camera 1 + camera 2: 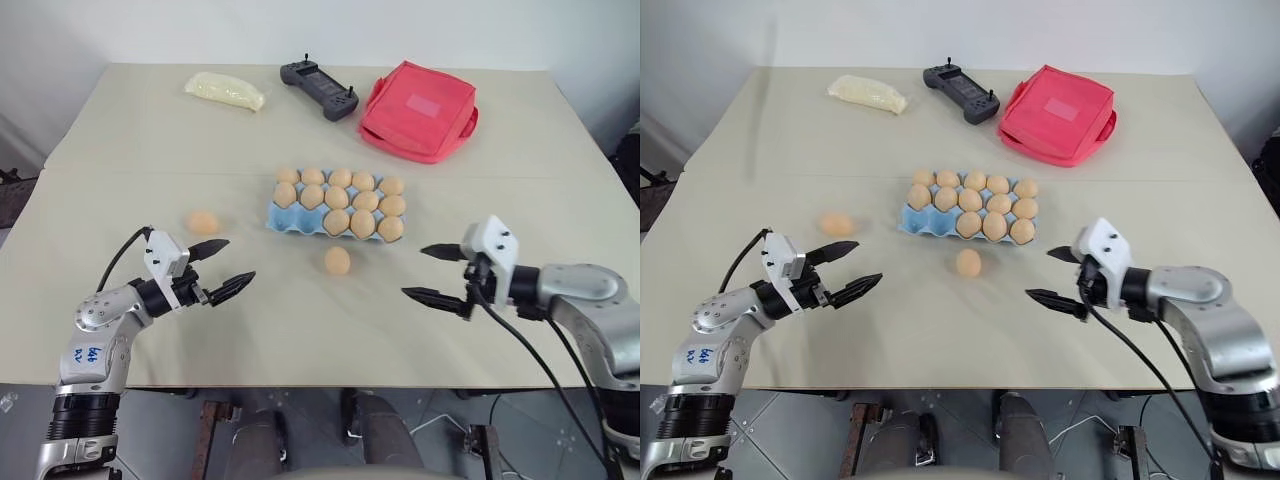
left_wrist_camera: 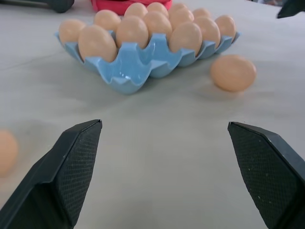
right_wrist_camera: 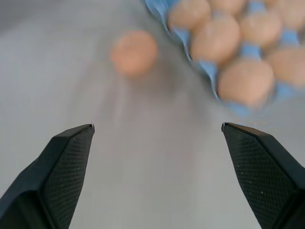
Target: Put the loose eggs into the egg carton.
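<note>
The light blue egg carton sits mid-table, most cups filled with tan eggs; its two front-left cups are bare. One loose egg lies just in front of the carton, and a second loose egg lies to the carton's left. My left gripper is open and empty, level with the table, between the two loose eggs and a little nearer me. Open and empty too, my right gripper hovers to the right of the front egg, pointing left. The left wrist view shows the carton and the front egg.
A red fabric pouch, a black controller and a pale yellow packet lie along the table's far side. The table's front edge runs just below both grippers.
</note>
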`<state>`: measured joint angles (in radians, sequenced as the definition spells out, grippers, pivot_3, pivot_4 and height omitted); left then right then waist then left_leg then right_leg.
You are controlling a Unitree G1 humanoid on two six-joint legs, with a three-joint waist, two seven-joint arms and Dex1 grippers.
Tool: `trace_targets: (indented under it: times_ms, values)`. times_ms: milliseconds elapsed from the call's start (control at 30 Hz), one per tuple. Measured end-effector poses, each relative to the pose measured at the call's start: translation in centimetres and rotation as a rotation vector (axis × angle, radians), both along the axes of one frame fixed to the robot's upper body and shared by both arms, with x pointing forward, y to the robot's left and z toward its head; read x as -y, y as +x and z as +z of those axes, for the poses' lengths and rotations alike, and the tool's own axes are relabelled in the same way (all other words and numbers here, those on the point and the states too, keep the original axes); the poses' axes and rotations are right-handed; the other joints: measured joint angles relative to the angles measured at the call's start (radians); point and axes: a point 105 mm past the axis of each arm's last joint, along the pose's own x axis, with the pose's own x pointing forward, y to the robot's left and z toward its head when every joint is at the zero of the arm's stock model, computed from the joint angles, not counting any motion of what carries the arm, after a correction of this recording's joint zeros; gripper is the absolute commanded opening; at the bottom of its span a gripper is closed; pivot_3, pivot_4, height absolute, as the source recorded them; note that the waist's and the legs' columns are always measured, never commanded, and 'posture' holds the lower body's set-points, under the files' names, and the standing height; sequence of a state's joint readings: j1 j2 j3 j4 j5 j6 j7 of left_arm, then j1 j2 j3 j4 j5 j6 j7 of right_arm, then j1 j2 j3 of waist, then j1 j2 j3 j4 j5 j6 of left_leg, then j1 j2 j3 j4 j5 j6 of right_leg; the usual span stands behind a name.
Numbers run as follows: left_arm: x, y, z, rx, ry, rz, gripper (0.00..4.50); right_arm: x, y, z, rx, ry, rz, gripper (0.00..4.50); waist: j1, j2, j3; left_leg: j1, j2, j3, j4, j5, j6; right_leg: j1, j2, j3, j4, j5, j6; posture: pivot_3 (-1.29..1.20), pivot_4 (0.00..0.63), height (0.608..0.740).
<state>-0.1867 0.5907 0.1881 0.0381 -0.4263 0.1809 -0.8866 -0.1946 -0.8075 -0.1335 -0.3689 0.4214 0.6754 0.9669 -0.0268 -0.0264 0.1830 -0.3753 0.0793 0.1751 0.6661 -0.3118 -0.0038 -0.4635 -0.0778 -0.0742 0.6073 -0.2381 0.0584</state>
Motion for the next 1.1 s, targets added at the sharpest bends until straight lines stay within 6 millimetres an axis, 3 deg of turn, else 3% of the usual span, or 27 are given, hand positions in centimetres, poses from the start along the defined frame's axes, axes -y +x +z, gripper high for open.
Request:
trace_targets:
  times_ms: [100,333,567,767,1100]
  values:
    - [-0.4,0.0,-0.1,-0.001,0.001,0.01,4.5,0.8,-0.6,-0.4,-0.018,-0.001,-0.032,4.47,-0.003,0.0,0.0,0.001,0.0,0.0,0.0,0.0,0.0,0.0,0.0,0.0,0.0,0.0,0.0,0.0,0.15,0.74]
    - [-0.4,0.0,-0.1,0.005,0.002,0.009,4.5,-0.1,-0.5,0.1,0.005,0.016,-0.028,4.47,-0.001,0.0,0.0,0.001,0.0,0.0,0.0,0.0,0.0,0.0,0.0,0.0,0.0,0.0,-0.001,0.0,0.15,0.74]
    - [-0.3,0.1,0.0,0.01,0.003,0.008,4.5,-5.0,1.0,0.6,0.037,0.131,0.038,4.47,-0.002,0.0,0.0,0.001,0.001,0.0,0.0,0.0,0.0,0.0,0.001,0.0,0.001,0.0,-0.002,0.0,0.15,0.74]
    - [-0.3,-0.3,-0.1,0.009,0.006,0.012,4.5,-8.6,3.1,-0.8,0.003,0.166,0.058,4.47,-0.002,0.0,0.0,0.0,0.0,0.001,0.0,0.0,0.0,0.0,0.0,0.0,0.001,0.0,-0.002,0.0,0.15,0.74]
    - [-0.1,-1.2,-0.1,0.01,0.018,0.029,4.5,-11.6,4.7,-1.7,-0.013,0.193,0.104,4.47,-0.005,0.0,0.0,0.0,0.001,0.001,0.0,0.0,0.0,-0.001,0.0,-0.002,0.002,0.0,-0.002,0.0,0.15,0.74]
